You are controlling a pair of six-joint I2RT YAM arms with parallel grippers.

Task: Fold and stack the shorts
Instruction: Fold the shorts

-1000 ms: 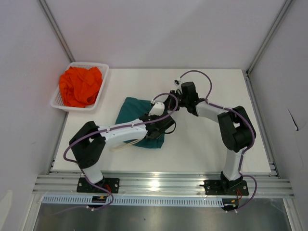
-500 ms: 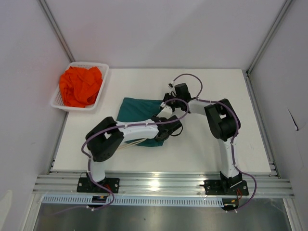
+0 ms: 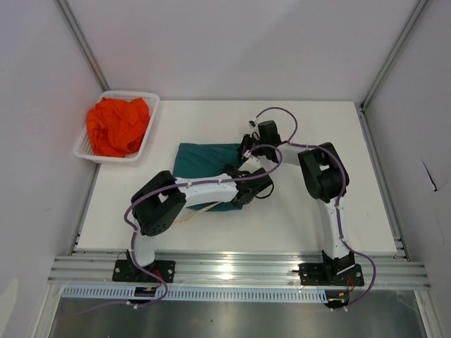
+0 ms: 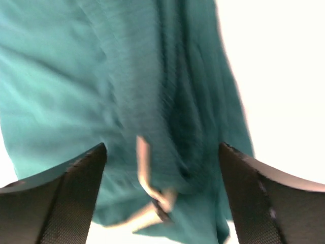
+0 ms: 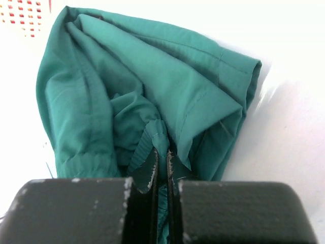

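Two pairs of shorts are waiting: the dark teal shorts (image 3: 204, 163) are lying rumpled and partly folded near the middle of the surface (image 3: 317, 211), while the orange shorts (image 3: 118, 127) are sitting bunched in the white mesh basket (image 3: 152, 107) at the far left corner, well apart. Both are looking light, thin and limp, so they are likely going to sag and slide over themselves rather than holding a crease. A hem, a corner or the ribbed waistband is offering the surest purchase, since a pinch on one middle layer would only be lifting a tent of cloth. The right jaws are pressing together and appear to be pinching a gathered fold by the waistband at the teal pair's right-hand edge, the cloth puckering toward their tips. The left jaws are standing spread wide over the same garment, gripping nothing, with the pale drawstring (image 4: 147, 188) trailing loose between them and liable to snag. Bare room is lying to the right and near side for laying a fold, though both arms are crowding close over the cloth.
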